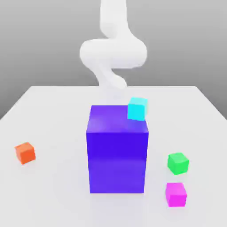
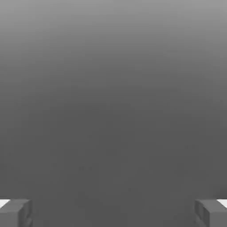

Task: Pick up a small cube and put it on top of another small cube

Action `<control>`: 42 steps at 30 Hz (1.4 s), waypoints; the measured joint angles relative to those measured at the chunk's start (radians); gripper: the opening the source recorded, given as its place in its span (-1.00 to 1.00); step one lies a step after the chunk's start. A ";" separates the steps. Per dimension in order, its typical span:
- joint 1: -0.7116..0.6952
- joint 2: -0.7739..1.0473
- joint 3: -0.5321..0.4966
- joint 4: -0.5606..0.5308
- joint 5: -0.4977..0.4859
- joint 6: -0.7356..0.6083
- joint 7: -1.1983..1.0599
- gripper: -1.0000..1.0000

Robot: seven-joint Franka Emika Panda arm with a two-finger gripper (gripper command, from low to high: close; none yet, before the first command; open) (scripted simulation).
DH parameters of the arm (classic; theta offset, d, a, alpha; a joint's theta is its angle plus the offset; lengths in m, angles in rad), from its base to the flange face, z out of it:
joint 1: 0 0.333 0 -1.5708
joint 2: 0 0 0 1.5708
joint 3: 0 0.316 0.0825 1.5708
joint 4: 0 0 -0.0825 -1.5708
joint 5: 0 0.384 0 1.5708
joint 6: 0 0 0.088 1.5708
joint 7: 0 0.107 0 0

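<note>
In hand view, claw (image 2: 113,213) wide open, empty

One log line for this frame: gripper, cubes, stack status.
gripper open, holds nothing | cyan cube at blue block's top edge | orange, green, magenta cubes on table | no stack yet

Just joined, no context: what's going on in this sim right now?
Nothing is being handled yet. The white arm rises behind a large blue block at the table's middle. The claw is open, fingers wide apart with nothing between them. Small cubes lie separate: a cyan cube by the block's top corner, an orange cube at the exterior view's left, a green cube and a magenta cube at its right. No stack exists.
</note>
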 joint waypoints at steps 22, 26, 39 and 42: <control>0.351 0.779 -0.006 -0.225 0.033 0.373 -0.962 0.00; 0.358 0.920 0.017 -0.250 0.003 0.452 -1.071 0.00; 0.358 1.070 0.020 -0.226 -0.007 0.566 -1.079 -1.00; 0.355 0.972 0.023 -0.246 -0.006 0.488 -1.080 -1.00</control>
